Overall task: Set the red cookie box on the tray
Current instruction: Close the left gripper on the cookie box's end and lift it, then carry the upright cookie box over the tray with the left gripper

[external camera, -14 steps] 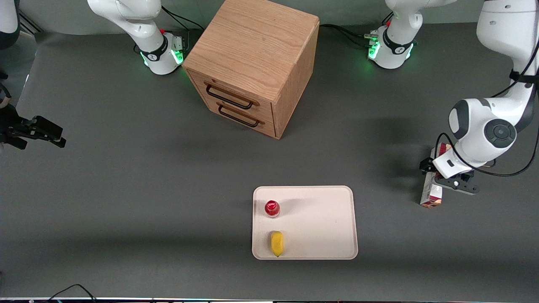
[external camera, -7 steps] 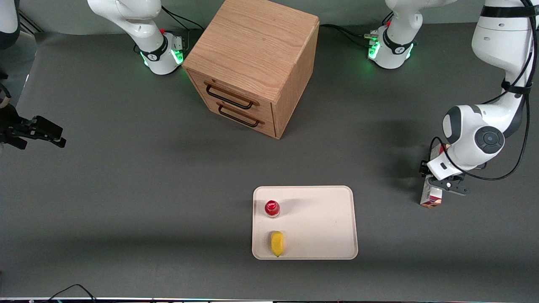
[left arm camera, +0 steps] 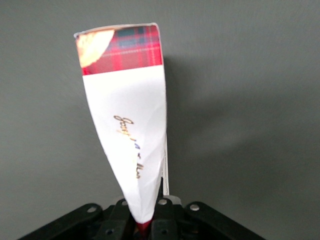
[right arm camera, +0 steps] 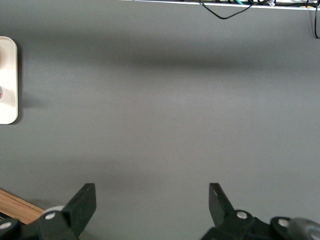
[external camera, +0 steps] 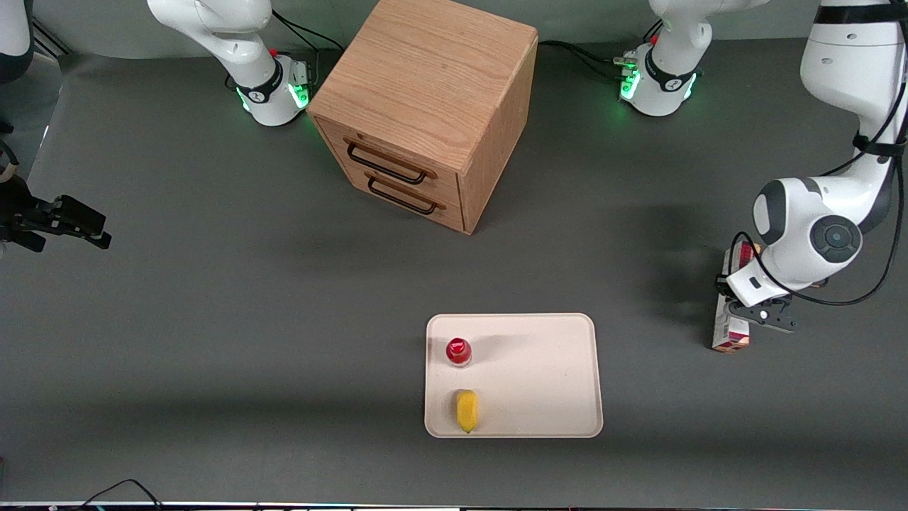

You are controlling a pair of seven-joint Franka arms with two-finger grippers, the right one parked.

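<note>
The red cookie box (external camera: 730, 333), dark red plaid with a white part, is toward the working arm's end of the table, well apart from the tray. It stands on its long edge, and my arm's wrist hides its middle. My gripper (external camera: 739, 304) is over the box and shut on it. In the left wrist view the black fingers (left arm camera: 162, 216) pinch the box (left arm camera: 127, 120), whose white face bends inward at the grip. The gripper (left arm camera: 148, 220) holds it near its middle. The cream tray (external camera: 539, 376) lies nearer the front camera, near the table's middle.
On the tray stand a small red-capped bottle (external camera: 458, 350) and a yellow object (external camera: 466, 410). A wooden drawer cabinet (external camera: 425, 106) with two drawers stands farther from the camera. The tray's edge (right arm camera: 7, 80) shows in the right wrist view.
My wrist has swung slightly back toward the working arm's end after leaning toward the tray. The box's near end has shifted a little with it.
</note>
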